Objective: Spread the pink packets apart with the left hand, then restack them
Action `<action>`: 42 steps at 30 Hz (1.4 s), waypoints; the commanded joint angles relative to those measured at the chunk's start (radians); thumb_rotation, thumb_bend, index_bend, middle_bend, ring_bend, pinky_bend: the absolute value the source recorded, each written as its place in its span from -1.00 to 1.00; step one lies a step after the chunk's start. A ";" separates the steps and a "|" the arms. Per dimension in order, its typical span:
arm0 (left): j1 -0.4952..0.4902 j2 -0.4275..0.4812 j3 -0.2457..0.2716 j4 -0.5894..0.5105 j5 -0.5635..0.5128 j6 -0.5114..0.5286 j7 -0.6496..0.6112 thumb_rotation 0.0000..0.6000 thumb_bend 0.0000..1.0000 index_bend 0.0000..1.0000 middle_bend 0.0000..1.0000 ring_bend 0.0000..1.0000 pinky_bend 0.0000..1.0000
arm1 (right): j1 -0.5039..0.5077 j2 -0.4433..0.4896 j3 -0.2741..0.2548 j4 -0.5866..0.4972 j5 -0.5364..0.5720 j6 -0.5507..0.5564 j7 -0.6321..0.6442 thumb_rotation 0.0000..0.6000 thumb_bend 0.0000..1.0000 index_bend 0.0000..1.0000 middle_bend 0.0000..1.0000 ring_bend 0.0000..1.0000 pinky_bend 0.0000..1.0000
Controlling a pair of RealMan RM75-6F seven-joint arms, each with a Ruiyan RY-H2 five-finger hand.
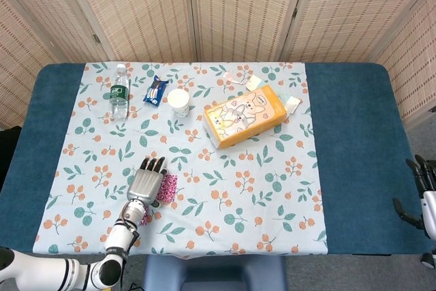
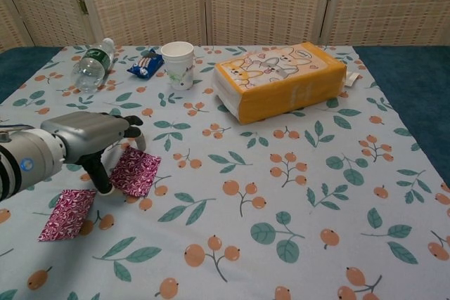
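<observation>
Two pink patterned packets lie apart on the floral cloth at the front left. One packet (image 2: 135, 171) (image 1: 168, 187) lies flat just right of my left hand (image 2: 91, 142) (image 1: 146, 182). The hand hovers low with its fingers (image 2: 131, 131) curved downward above the packet's left edge, and the thumb stands beside that edge; nothing is gripped. The other packet (image 2: 67, 213) (image 1: 143, 217) lies nearer the front edge, partly hidden by the wrist in the head view. My right hand (image 1: 422, 192) hangs off the table's right side with its fingers apart and nothing in it.
Along the back stand a lying water bottle (image 2: 93, 63), a blue snack packet (image 2: 145, 63), a paper cup (image 2: 178, 64) and a large orange tissue pack (image 2: 280, 79). Small white packets (image 1: 293, 102) lie behind the tissue pack. Blue table surface (image 1: 354, 141) flanks the cloth.
</observation>
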 commanded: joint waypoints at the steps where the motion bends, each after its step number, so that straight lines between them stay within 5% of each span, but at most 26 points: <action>1: -0.002 -0.001 0.001 0.001 0.000 -0.001 -0.005 1.00 -0.57 -0.50 -1.00 -1.00 -1.00 | 0.000 0.000 0.000 0.000 0.000 0.000 0.000 1.00 -0.21 -0.92 -0.94 -1.00 -1.00; 15: 0.000 0.027 0.007 -0.040 0.014 0.013 -0.042 1.00 -0.58 -0.71 -1.00 -1.00 -1.00 | -0.005 0.002 -0.001 0.000 0.002 0.003 0.002 1.00 -0.21 -0.92 -0.94 -1.00 -1.00; 29: 0.126 0.193 0.160 -0.132 0.285 0.090 -0.160 1.00 -0.59 -0.62 -1.00 -1.00 -1.00 | -0.001 0.001 -0.001 -0.005 -0.008 0.003 -0.004 1.00 -0.21 -0.92 -0.94 -1.00 -1.00; 42: 0.207 0.189 0.230 -0.095 0.397 0.086 -0.197 1.00 -0.59 -0.60 -1.00 -1.00 -1.00 | -0.006 0.004 -0.004 -0.017 -0.014 0.013 -0.014 1.00 -0.21 -0.92 -0.94 -1.00 -1.00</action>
